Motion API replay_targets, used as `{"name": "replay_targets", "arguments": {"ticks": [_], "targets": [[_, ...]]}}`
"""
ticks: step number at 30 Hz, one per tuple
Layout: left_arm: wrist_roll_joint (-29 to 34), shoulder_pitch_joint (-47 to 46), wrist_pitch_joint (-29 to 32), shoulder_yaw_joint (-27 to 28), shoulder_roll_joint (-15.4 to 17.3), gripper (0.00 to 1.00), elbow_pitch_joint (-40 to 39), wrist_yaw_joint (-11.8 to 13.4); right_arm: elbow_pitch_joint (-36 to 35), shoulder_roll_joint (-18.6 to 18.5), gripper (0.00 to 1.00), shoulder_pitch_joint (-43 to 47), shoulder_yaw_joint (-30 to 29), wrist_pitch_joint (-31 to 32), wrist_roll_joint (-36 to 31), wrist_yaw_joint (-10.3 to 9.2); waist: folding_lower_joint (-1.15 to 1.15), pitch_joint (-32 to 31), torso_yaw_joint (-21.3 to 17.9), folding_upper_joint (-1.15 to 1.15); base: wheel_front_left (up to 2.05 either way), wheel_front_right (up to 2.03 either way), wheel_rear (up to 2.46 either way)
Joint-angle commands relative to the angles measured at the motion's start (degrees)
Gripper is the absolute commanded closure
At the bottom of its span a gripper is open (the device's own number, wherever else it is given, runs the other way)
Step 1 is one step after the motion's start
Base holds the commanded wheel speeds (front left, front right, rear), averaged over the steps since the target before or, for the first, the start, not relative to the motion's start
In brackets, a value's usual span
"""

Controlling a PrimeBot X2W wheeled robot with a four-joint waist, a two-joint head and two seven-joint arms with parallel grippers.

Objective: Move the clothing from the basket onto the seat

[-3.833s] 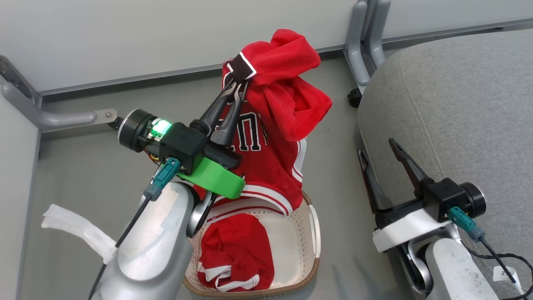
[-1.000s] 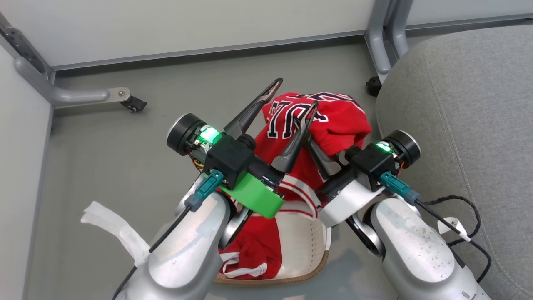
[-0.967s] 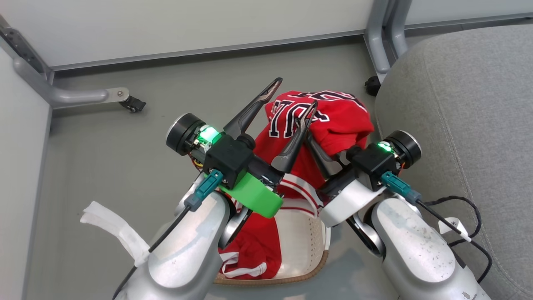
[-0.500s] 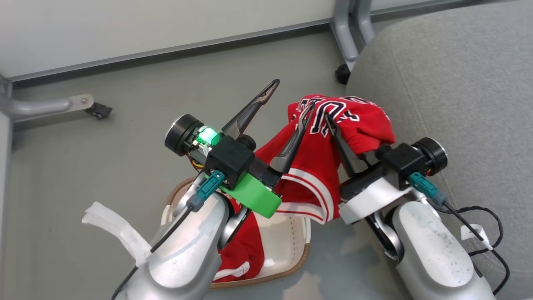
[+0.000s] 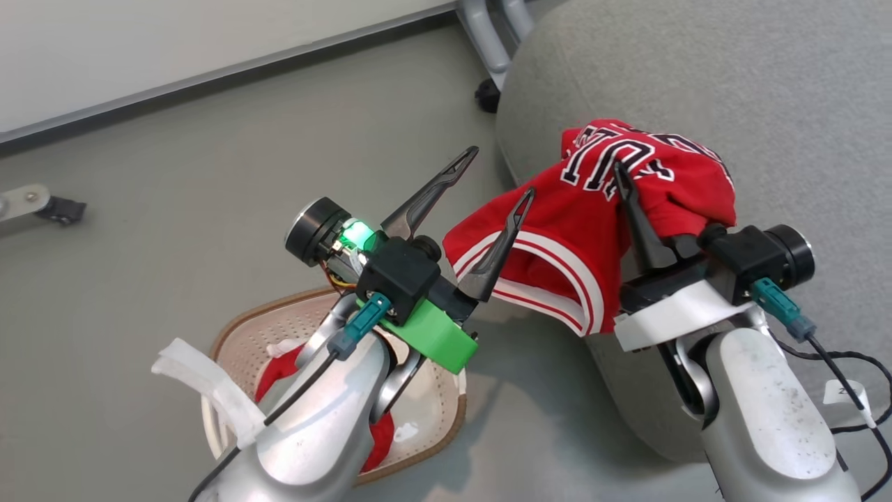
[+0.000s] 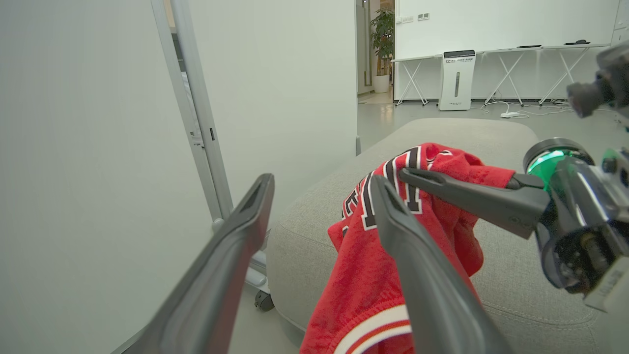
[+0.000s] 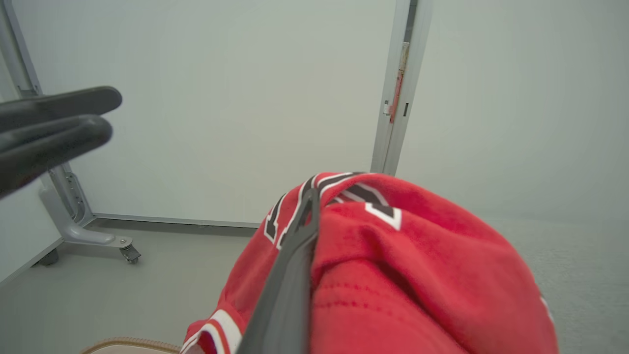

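The right claw (image 5: 627, 183) is clamped on the red basketball jersey (image 5: 557, 223) with black-and-white lettering (one finger lies on top; the other is buried in cloth, so probably a pinch). The jersey drapes over the near left edge of the large grey fabric seat cushion (image 5: 697, 63), its striped hem hanging off above the grey floor (image 5: 174, 174). The left claw (image 5: 500, 173) is spread wide and empty, one finger just beside that hem. Near left, the cream perforated plastic basket (image 5: 279, 328) stands on the floor, a second red garment (image 5: 275, 376) inside, largely blocked by the left forearm (image 5: 313, 432). A black castor (image 5: 486, 95) sits by the cushion's far left side.
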Motion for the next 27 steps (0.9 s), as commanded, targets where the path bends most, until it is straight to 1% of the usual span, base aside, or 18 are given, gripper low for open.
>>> {"name": "replay_targets", "arguments": {"ticks": [1, 9, 16, 23, 27], "targets": [[0.2, -0.8, -0.2, -0.3, 0.5, 0.00, 0.1, -0.2, -0.5, -0.1, 1.00, 0.9, -0.8, -0.1, -0.2, -0.04, 0.00, 1.7, -2.7, 0.00, 0.00, 0.00, 0.00], [-0.2, -1.0, -0.2, -2.0, 1.0, 0.00, 0.4, -0.3, -1.7, -0.1, 1.00, 3.4, -6.0, -0.1, -0.6, -0.04, 0.00, 2.5, -5.3, 0.00, 0.00, 0.00, 0.00], [-0.3, -0.3, -0.2, -2.5, 1.2, 0.00, 0.2, -0.3, -2.4, -0.1, 1.00, 4.6, -7.9, -0.1, -0.6, -0.04, 0.00, 2.8, -5.8, 0.00, 0.00, 0.00, 0.00], [-0.2, -1.3, -0.2, -2.4, 1.7, 0.00, -0.2, -0.3, -3.5, -0.1, 1.00, 1.1, -9.9, -0.1, -0.2, -0.04, 0.00, 4.7, -4.7, 0.00, 0.00, 0.00, 0.00], [0.5, -1.9, -0.2, -1.7, 2.4, 0.00, -0.4, -0.3, -4.3, -0.1, 1.00, -3.4, -12.2, -0.1, -0.5, -0.04, 0.00, 7.3, -4.1, 0.00, 0.00, 0.00, 0.00]]}}
